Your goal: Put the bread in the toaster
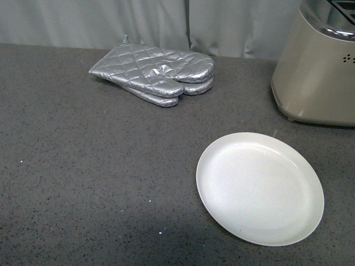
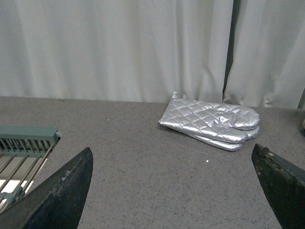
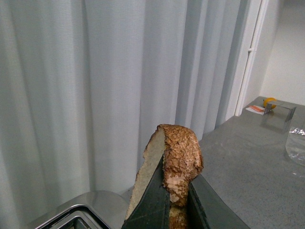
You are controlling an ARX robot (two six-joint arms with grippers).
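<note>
In the right wrist view my right gripper (image 3: 172, 191) is shut on the bread (image 3: 178, 155), a brown-crusted slice held edge-on between the two dark fingers, its rounded top sticking out past the tips. The toaster's chrome slotted top (image 3: 78, 214) shows just beside and below the slice. In the front view the beige toaster (image 1: 319, 72) stands at the far right, cut off by the frame; neither arm shows there. In the left wrist view my left gripper (image 2: 174, 181) is open and empty above the grey counter, fingers (image 2: 66, 191) far apart.
A round white plate (image 1: 259, 187) lies bare near the front right, before the toaster. Stacked silver quilted oven mitts (image 1: 154, 73) lie at the back middle, also in the left wrist view (image 2: 212, 121). A wire rack (image 2: 21, 152) shows by the left gripper. Curtains hang behind.
</note>
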